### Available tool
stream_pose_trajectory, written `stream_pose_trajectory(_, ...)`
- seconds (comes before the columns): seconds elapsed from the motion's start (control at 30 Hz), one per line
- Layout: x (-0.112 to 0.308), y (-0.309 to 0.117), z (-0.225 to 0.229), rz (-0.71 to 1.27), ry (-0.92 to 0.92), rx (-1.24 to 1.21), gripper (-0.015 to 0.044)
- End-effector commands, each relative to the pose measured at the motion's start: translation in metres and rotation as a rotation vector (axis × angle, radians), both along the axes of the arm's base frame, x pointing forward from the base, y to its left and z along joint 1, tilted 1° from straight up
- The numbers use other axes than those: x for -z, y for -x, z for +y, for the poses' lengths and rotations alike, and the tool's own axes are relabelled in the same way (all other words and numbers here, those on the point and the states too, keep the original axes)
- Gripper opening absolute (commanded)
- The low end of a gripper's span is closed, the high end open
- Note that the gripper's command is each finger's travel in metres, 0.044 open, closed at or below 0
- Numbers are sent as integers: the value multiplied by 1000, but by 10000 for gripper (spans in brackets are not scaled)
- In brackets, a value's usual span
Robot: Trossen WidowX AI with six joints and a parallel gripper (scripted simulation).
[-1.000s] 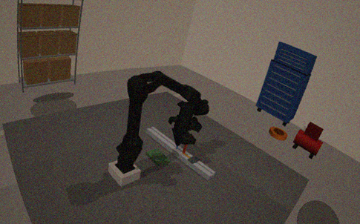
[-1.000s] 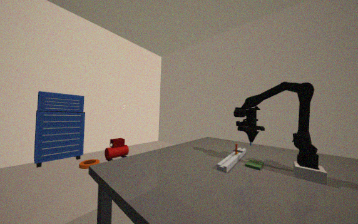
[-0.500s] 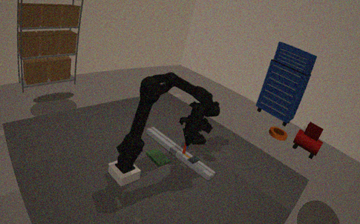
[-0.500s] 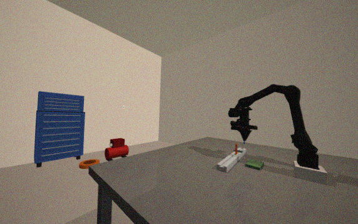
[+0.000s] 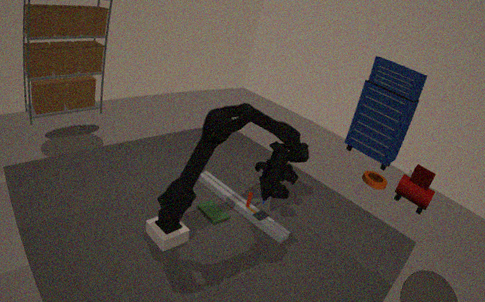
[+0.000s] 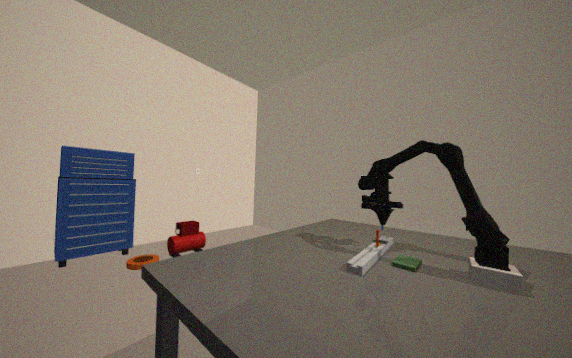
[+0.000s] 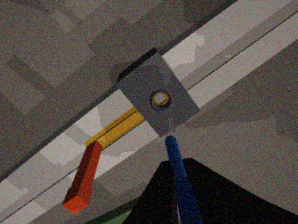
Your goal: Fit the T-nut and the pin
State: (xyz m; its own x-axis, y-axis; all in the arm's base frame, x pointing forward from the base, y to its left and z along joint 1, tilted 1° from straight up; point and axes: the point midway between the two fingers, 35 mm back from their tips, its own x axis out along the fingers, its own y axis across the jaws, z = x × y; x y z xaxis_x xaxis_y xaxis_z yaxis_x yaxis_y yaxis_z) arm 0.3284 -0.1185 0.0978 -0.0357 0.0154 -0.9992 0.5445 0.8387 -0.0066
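The arm arched out from its base, its gripper [image 5: 264,198] [image 6: 384,224] [image 7: 176,168] pointing down, clenched on the blue pin [image 5: 264,202] [image 6: 382,228] [image 7: 181,172]. In the wrist view the pin's tip was at six o'clock from the bracket's hole [image 7: 160,99].

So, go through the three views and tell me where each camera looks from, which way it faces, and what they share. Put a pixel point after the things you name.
Top: set high, looking down across the dark mat at the whole arm, its white base [image 5: 151,230] [image 6: 492,278] and the end effector [image 5: 264,199] [image 6: 383,225] [image 7: 176,168].
Exterior: off a table corner, near table height, facing the rail [image 5: 274,228] [image 6: 361,265] [image 7: 225,85] lengthwise; whole arm in profile.
Wrist: on the arm near the end effector, facing down at the bracket [image 5: 260,215] [image 7: 155,82]; only dark fingertips show.
Top and exterior share the blue cabinet [image 5: 383,118] [image 6: 96,215].
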Motion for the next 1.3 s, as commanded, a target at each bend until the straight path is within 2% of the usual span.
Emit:
stream_pose_trajectory(0.0, 3, -7, -6, 5, -6, 4, -150)
stream_pose_trajectory(0.4, 34, 0, -1, 4, -6, 4, -150)
stream_pose_trajectory(1.27, 34, -10, -6, 3, -6, 5, -150)
